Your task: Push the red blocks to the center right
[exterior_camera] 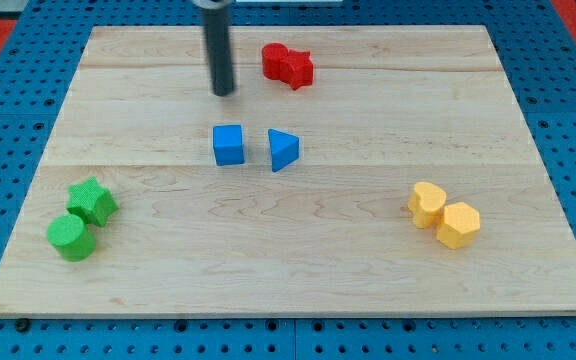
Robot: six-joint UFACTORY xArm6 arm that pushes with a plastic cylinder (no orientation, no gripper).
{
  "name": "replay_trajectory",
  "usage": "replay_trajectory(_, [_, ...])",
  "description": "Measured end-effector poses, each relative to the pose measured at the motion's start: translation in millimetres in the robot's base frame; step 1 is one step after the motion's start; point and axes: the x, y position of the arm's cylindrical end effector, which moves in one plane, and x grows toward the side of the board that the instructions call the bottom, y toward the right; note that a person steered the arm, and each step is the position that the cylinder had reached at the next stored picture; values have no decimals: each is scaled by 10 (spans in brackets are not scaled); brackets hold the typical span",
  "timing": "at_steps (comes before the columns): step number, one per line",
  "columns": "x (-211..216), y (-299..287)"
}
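Two red blocks sit touching near the view's top centre: a rounded red block (276,58) on the left and a red star-like block (297,69) on the right. My tip (225,93) stands on the board to their left and slightly lower, apart from them by a small gap. It is above the blue cube (228,144).
A blue triangle (283,150) lies right of the blue cube. A green star (92,201) and a green cylinder (70,237) sit at the lower left. A yellow heart-like block (427,203) and a yellow hexagon (458,224) sit at the right. The wooden board (298,270) lies on a blue pegboard.
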Motion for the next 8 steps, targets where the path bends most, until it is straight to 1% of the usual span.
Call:
replay_trajectory(1, [-407,316])
replay_trajectory(2, [-392,739])
replay_trajectory(3, [-305,1420])
replay_trajectory(4, [-241,1897])
replay_trajectory(5, [-27,2124])
replay_trajectory(6, [-207,1674])
replay_trajectory(7, [90,1262])
replay_trajectory(8, [157,2021])
